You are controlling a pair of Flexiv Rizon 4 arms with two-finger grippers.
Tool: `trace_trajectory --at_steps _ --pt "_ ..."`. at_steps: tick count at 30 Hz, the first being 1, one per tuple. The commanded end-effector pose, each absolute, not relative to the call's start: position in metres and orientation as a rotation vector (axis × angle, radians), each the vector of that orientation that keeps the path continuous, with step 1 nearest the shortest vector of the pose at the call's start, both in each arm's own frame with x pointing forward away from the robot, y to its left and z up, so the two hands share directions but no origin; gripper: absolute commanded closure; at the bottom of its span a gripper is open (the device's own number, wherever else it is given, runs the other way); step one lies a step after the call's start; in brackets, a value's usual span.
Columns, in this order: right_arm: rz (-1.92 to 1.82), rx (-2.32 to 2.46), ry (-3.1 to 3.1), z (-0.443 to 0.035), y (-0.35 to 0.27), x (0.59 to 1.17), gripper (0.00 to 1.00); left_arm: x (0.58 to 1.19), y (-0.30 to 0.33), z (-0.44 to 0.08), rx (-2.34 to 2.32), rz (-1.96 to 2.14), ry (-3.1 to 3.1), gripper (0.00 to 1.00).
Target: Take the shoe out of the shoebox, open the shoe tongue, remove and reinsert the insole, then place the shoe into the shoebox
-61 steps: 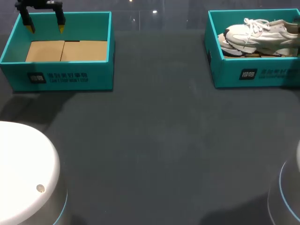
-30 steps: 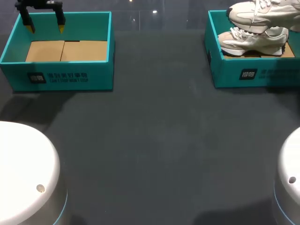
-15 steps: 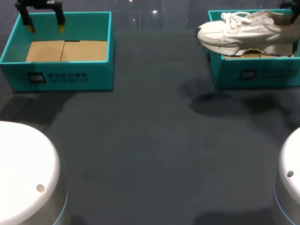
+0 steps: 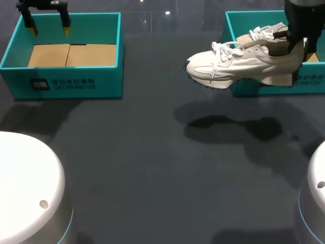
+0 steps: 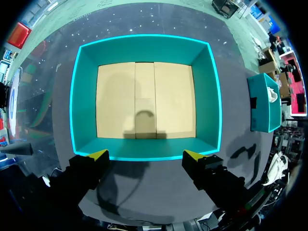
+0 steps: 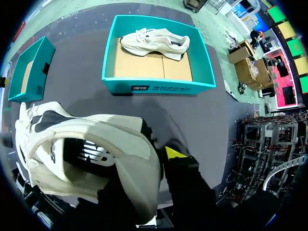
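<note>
Counter (image 4: 152, 168), dark grey and flat, is the biggest thing here, and two open boxes sit on it. The blue-green cardboard box on my left (image 4: 66, 84) has only a brown floor inside. The blue-green cardboard shoebox on my right (image 4: 310, 79) has a second white shoe (image 6: 154, 41) lying in it.

The white lace-up shoe (image 4: 238, 63) that I carry has moved a lot. Two seconds ago it lay in the shoebox on top of the other one. Then it went up, and now it hangs in the air over the counter, outside the shoebox and in front of it. Its shadow falls on the counter below. So I think the taking-out step is nearly done. The shoe is not yet set down, and the tongue is not yet opened.

The shoe's long way runs side to side across the counter. Its toe points to my left, toward the other box, and its heel is on my right. The sole faces down and the laces face up.

My right pincer (image 4: 298, 51) is pinching the heel rim. One yellow finger (image 6: 175, 153) shows outside the heel and the other is hidden by the shoe. My left pincer (image 4: 49, 28) has not moved. It hangs above the near part of the left box, spread wide, holding nothing.
</note>
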State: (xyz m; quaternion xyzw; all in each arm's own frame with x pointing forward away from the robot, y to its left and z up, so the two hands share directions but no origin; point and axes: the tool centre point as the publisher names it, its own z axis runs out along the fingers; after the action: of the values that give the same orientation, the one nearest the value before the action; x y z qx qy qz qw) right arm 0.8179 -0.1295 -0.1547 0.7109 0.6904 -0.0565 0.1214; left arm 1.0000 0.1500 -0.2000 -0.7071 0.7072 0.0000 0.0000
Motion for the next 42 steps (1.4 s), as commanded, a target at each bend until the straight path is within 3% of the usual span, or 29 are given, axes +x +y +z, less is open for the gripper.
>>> trace_trajectory --at_steps 1,13,29,42 --pt "-0.141 2.07 2.016 -0.154 -0.133 0.814 1.0 1.0 0.15 -0.2 -2.221 0.0 2.222 0.0" --pt "-0.131 2.057 1.96 -0.165 -0.105 0.788 1.0 1.0 0.15 -0.2 -2.221 0.0 2.222 0.0" --pt "-0.165 2.003 1.931 -0.249 -0.008 0.717 1.0 1.0 0.15 -0.2 -2.221 0.0 2.222 0.0" --pt "-0.218 1.963 1.998 -0.312 0.042 0.696 1.0 1.0 0.15 -0.2 -2.221 0.0 2.222 0.0"
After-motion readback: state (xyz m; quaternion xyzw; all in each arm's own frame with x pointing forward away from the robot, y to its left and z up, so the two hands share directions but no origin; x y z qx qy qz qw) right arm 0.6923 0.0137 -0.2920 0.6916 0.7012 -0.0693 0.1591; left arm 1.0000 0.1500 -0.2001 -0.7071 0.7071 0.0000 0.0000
